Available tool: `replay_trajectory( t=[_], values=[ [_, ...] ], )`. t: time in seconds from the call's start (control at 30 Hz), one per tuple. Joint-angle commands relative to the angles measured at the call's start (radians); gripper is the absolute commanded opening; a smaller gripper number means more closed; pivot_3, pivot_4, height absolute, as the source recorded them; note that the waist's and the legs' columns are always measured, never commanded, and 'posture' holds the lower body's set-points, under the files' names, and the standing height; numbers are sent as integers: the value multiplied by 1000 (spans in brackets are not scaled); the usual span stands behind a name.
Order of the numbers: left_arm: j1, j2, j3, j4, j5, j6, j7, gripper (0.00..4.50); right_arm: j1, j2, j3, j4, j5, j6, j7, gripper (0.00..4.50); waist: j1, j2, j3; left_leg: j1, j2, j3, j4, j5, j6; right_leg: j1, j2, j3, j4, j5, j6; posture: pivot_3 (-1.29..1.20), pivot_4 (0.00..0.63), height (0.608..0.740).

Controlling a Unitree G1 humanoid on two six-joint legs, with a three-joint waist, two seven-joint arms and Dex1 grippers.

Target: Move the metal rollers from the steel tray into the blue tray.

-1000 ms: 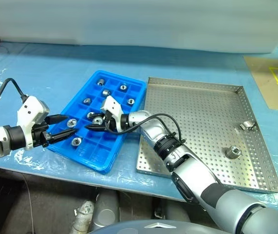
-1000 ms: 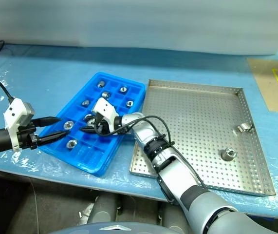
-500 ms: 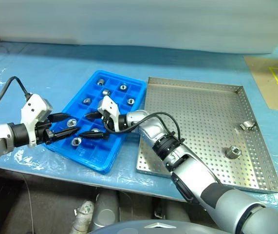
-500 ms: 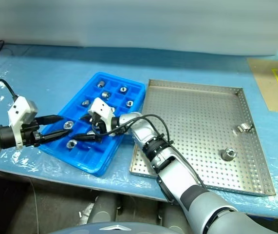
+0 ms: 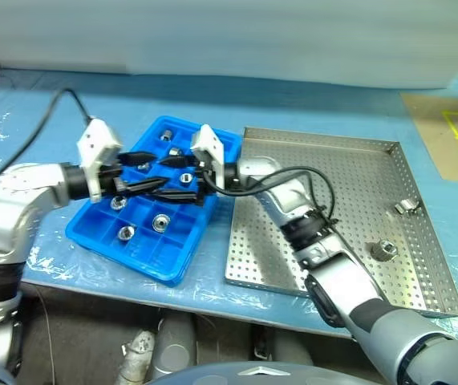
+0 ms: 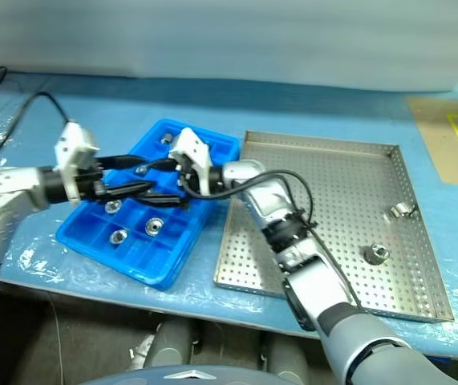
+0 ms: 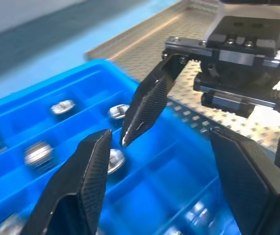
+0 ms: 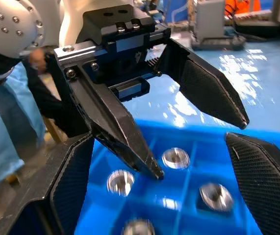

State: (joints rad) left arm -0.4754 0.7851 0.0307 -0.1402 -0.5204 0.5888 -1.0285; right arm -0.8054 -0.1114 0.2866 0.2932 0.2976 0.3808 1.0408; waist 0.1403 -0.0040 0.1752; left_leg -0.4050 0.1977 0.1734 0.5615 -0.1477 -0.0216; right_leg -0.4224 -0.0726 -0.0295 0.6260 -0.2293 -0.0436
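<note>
Blue plastic sheeting covered the bench where both trays lay side by side, and above them the two arms met nose to nose. The right gripper pointed across toward the robot's left over the blue tray, its two black fingers spread wide with nothing between them; facing it, the left gripper hovered over the same tray with its fingers also apart and empty, the tips of the two tools nearly interleaved (whether they touched could not be told). Beneath them the blue tray's square compartments held most of the metal rollers: one lay in the cell just below the right gripper, others in neighbouring cells toward the near edge and the far end, roughly eight in all, though the fingers hid a few cells. Out to the right, the steel tray was almost bare; one roller sat on its perforated floor near the right rim, and a second small metal piece leaned against that rim farther back. Judging from this, the job looked largely done, with the right gripper freed of its load over the blue tray and those two pieces left to fetch.
</note>
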Motion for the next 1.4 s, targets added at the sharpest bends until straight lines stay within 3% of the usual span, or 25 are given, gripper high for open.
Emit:
replay_trajectory(
  t=[0.03,0.37,0.57,0.73,0.93,1.4],
  values=[
    [-78,-70,-132,108,62,-51,-76,3337,59,-111,-152,-181,39,45,-80,4386,-14,0,0,0,0,1,0,0,-1,0,0,0,0,0,0,-44,150,740],
    [-301,-357,-309,425,172,-239,-238,3337,326,-394,-430,-504,91,241,-270,4386,-90,0,0,0,-8,3,3,-1,3,2,1,6,-2,5,7,-296,150,740],
    [-363,-489,-351,535,204,-310,-316,3337,609,-514,-592,-703,136,333,-312,4386,-124,3,-2,1,-7,4,4,-5,11,4,3,6,-4,3,5,-401,150,740],
    [-370,-532,-356,572,222,-337,-354,3337,719,-521,-656,-745,154,344,-354,4386,-157,3,-2,2,-7,4,11,-9,16,7,0,7,-6,4,6,-441,150,740],
    [-372,-555,-353,590,242,-354,-374,3337,815,-520,-680,-680,125,278,-376,4386,-158,3,-2,12,-7,4,11,-10,17,18,-1,6,-9,4,6,-449,150,740],
    [-332,-529,-345,523,251,-325,-366,3337,815,-503,-629,-374,52,100,-397,4386,-157,5,-2,7,-7,4,10,-14,29,19,-3,6,-19,5,6,-387,150,740]
  ],
)
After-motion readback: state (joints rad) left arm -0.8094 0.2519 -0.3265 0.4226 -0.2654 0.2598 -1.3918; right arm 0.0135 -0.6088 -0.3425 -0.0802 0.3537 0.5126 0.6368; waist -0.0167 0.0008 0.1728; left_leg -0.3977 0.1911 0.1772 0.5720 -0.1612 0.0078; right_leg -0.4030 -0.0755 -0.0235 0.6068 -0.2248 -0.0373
